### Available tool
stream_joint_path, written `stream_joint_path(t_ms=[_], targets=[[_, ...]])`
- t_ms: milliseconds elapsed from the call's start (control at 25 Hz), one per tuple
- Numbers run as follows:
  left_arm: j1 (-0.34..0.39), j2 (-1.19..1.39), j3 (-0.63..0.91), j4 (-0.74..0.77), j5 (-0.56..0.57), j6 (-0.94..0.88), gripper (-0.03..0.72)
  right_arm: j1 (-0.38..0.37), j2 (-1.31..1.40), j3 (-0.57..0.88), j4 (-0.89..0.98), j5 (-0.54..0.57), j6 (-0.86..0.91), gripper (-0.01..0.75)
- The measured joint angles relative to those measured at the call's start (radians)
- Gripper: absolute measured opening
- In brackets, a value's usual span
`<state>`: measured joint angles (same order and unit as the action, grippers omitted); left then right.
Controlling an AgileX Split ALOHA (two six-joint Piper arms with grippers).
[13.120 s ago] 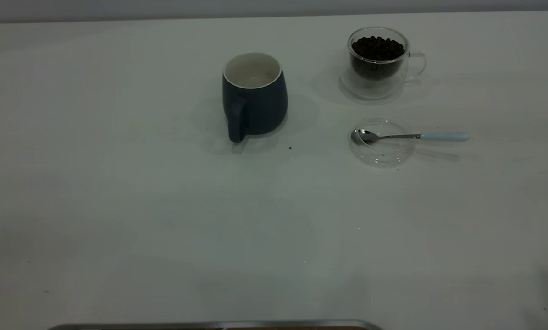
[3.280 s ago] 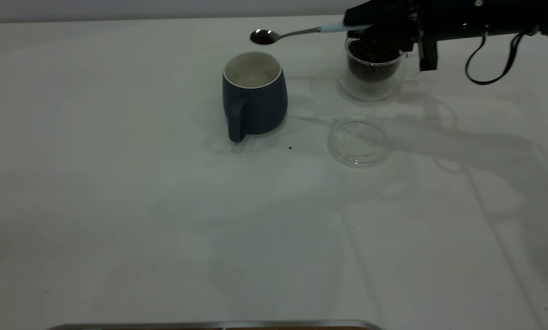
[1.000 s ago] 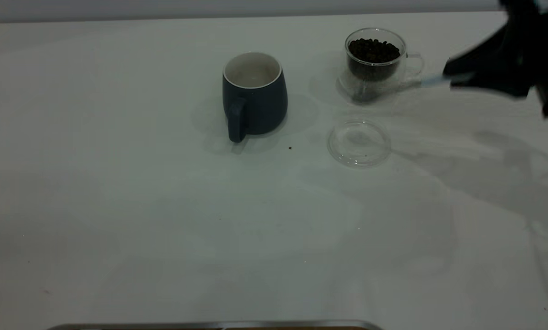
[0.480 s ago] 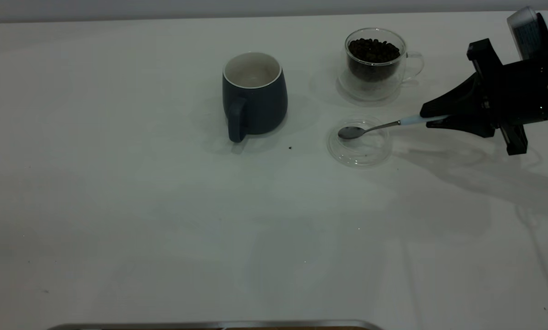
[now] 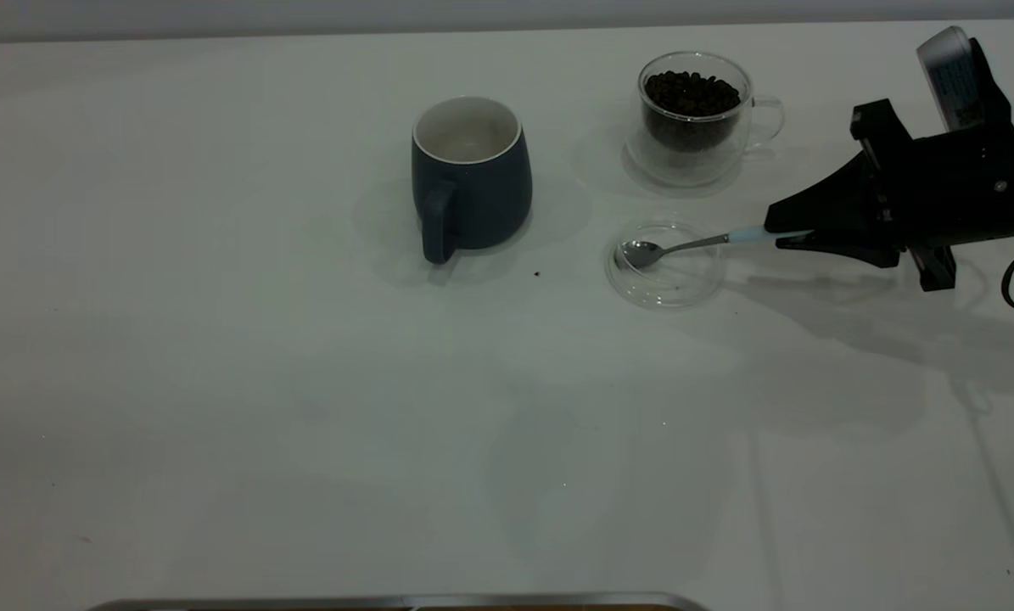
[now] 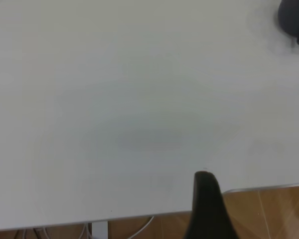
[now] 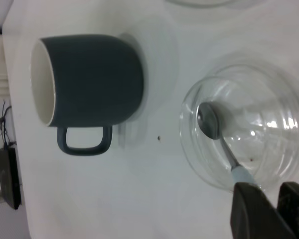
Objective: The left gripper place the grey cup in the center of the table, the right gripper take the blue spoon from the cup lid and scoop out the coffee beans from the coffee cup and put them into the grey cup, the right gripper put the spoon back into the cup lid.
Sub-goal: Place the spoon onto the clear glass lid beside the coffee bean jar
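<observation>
The grey cup [image 5: 473,182] stands upright near the middle of the table [image 5: 218,382], handle toward the front. It also shows in the right wrist view [image 7: 89,79]. The clear coffee cup [image 5: 695,140] holds coffee beans [image 5: 691,92] at the back right. In front of it lies the cup lid [image 5: 685,293]. The blue spoon [image 5: 685,246] has its metal bowl down inside the lid [image 7: 209,122], its pale handle slanting up. My right gripper [image 5: 774,236] is shut on that handle [image 7: 266,189]. My left gripper [image 6: 205,199] is parked over the table's edge, far from the cup.
A small dark speck [image 5: 537,274] lies between the grey cup and the lid. A metal strip [image 5: 388,602] runs along the front edge. Wooden floor [image 6: 269,214] shows past the table in the left wrist view.
My right gripper has come down and leftward with the spoon. The spoon's bowl has dropped from just above the lid into it.
</observation>
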<state>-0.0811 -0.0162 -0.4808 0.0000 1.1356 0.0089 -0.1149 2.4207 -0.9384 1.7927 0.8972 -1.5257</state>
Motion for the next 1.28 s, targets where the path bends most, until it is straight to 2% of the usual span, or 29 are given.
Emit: stream_joint_path(t_ms=[240,360,440,720,840,960,1120,1280], targets=[[0.000,0.000,0.000,0.000,0.000,-0.001,0.567,0.000,0.001,0.000,0.000,0.004,-0.071,0.110],[0.000,0.000,0.000,0.000,0.000,-0.002,0.567,0.000,0.001,0.000,0.001,0.004,-0.075,0.144],[0.000,0.000,0.000,0.000,0.000,-0.002,0.567,0.000,0.002,0.000,0.001,0.004,-0.086,0.199],[0.000,0.000,0.000,0.000,0.000,-0.002,0.567,0.000,0.005,0.000,0.001,0.043,-0.124,0.512],[0.000,0.000,0.000,0.000,0.000,-0.002,0.567,0.000,0.005,0.000,0.001,0.040,-0.133,0.614],[0.000,0.000,0.000,0.000,0.000,-0.002,0.567,0.000,0.005,0.000,0.001,-0.015,-0.162,0.645],[0.000,0.000,0.000,0.000,0.000,-0.002,0.567,0.000,0.005,0.000,0.001,-0.125,-0.177,0.644],[0.000,0.000,0.000,0.000,0.000,-0.002,0.567,0.000,0.005,0.000,0.001,-0.189,-0.179,0.638]])
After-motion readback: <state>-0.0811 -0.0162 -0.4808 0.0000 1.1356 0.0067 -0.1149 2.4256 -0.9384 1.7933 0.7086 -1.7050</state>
